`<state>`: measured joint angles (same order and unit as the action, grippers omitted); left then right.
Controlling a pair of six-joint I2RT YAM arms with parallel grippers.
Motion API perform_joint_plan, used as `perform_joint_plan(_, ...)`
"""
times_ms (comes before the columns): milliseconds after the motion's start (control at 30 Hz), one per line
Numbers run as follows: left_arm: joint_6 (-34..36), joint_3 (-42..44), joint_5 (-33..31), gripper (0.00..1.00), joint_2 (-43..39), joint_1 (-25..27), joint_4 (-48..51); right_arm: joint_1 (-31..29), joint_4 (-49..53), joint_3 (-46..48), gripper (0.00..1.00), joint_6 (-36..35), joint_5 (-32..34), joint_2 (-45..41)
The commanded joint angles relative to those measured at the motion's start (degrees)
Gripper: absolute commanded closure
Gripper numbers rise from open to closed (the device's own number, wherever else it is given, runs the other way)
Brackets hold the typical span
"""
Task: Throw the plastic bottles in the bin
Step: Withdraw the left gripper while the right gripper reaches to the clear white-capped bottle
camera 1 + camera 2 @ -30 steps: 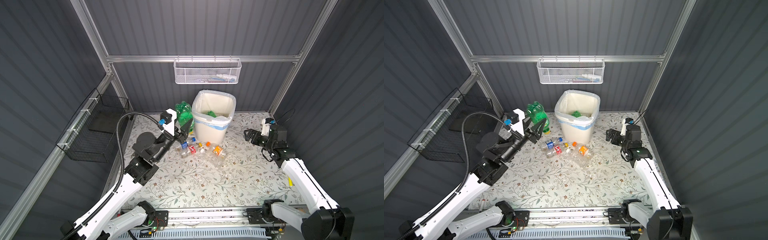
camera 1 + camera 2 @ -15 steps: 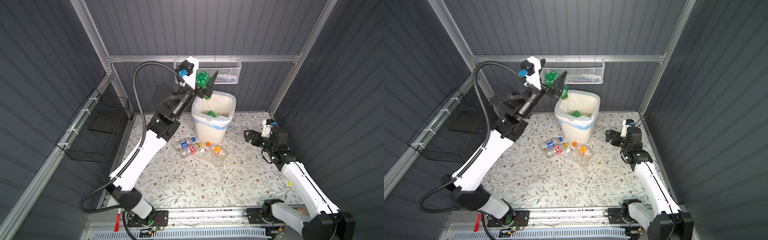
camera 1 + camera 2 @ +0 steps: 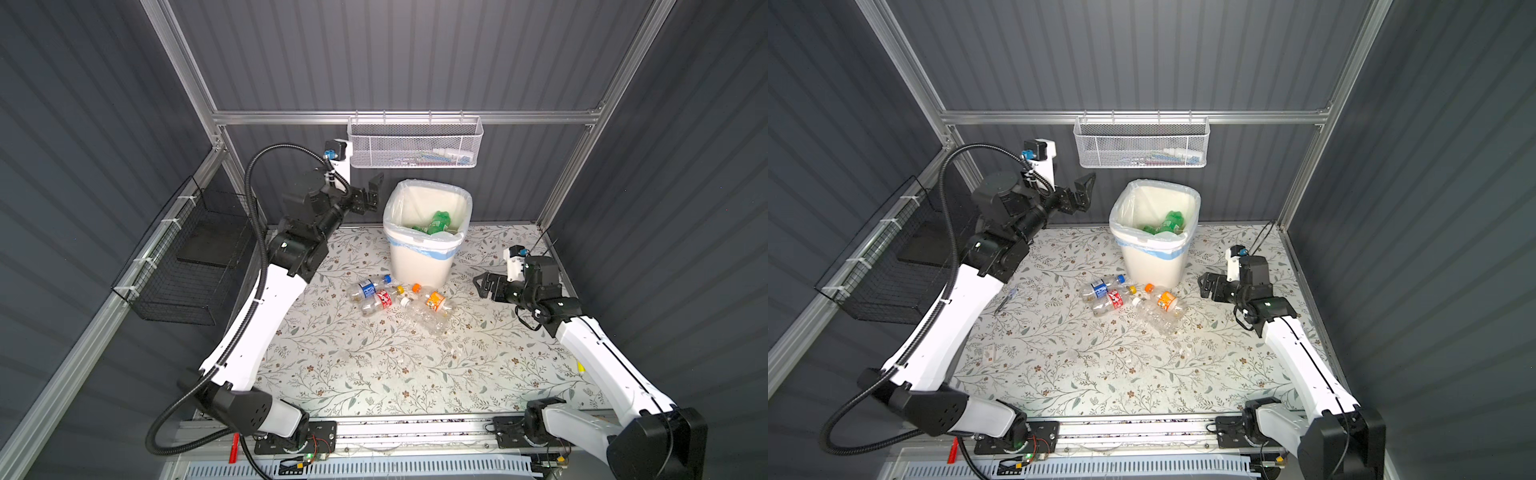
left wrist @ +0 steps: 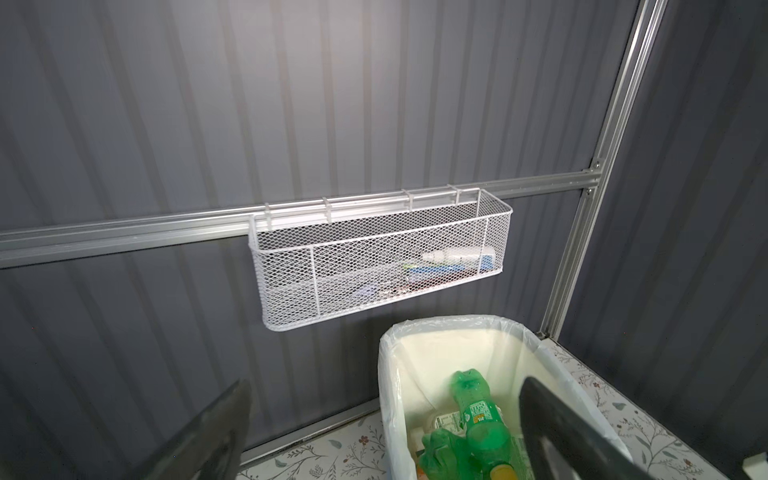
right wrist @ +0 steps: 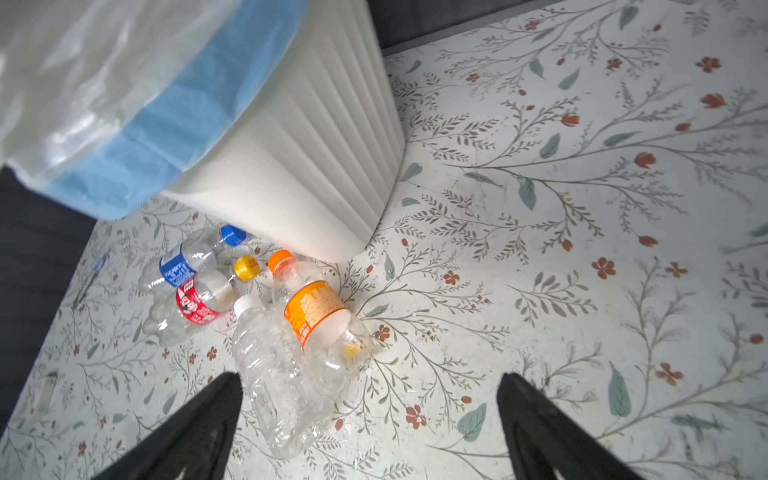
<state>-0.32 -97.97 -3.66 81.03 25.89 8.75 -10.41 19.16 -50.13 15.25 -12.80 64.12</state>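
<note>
- The surface (image 3: 374,374) is covered with a pale floral print. It carries no writing.
- A black wire basket (image 3: 187,266) hangs on the left wall, well apart from the bottles.
- The bin (image 3: 419,257) stands upright at the back middle of the surface. Its white liner is folded over the rim and shows a blue band. No brand mark shows on it.
- A white mesh basket (image 3: 415,145) hangs on the back rail above the bin. It holds a white tube and something blue, with print too small to read.
- The left end effector (image 3: 374,193) is raised beside the bin's left rim. Its jaws are spread wide and grip nothing.
- The right end effector (image 5: 370,378) is low over the surface, right of the bin's foot. Its jaws are wide apart and empty, and it faces the loose bottles.
- Two green bottles (image 4: 478,415) lie inside the bin on other bottles. One has a green label whose text is illegible.
- Four bottles lie touching in a cluster at the bin's front foot:
  - The unlabelled bottle (image 5: 274,374) is clear and has a white cap.
  - The orange-labelled bottle (image 5: 316,311) has an orange cap. These two lie nearest the right end effector, in front of the other two.
  - The red-labelled bottle (image 5: 195,305) has white lettering I cannot read.
  - The blue-labelled bottle (image 5: 178,266) has a blue cap and equally unreadable lettering.
</note>
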Motion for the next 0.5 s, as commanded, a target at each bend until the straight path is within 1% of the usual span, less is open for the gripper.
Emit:
perform_joint_plan(0, -3.2, 6.3, -0.2, 0.0, -1.9, -3.3, 1.9, -3.8, 2.8, -2.0, 0.02, -6.2, -1.7, 1.9)
perform_joint_plan(100, -7.7, 14.0, 3.4, 0.0, -3.5, -8.6, 2.4, -8.6, 5.6, -2.5, 0.03, -10.4, -2.1, 3.7)
perform_joint_plan(133, -8.7, 16.2, 3.6, 0.0, -4.1, -9.5, 2.4, -10.2, 6.2, -2.6, 0.04, -11.5, -2.1, 4.4)
perform_joint_plan(167, -9.4, 20.3, 4.0, 0.0, -4.9, -10.4, 2.0, -11.9, 6.7, -2.6, 0.04, -12.5, -2.0, 5.4)
perform_joint_plan(300, -12.4, 28.5, 5.3, 0.0, -6.9, -12.7, 1.2, -18.2, 6.8, -3.4, 0.06, -15.3, -0.8, 9.6)
perform_joint_plan(467, -14.1, 33.9, 6.9, 0.0, -7.4, -13.7, 1.5, -22.7, 6.6, -7.6, 0.08, -17.4, 1.4, 17.3)
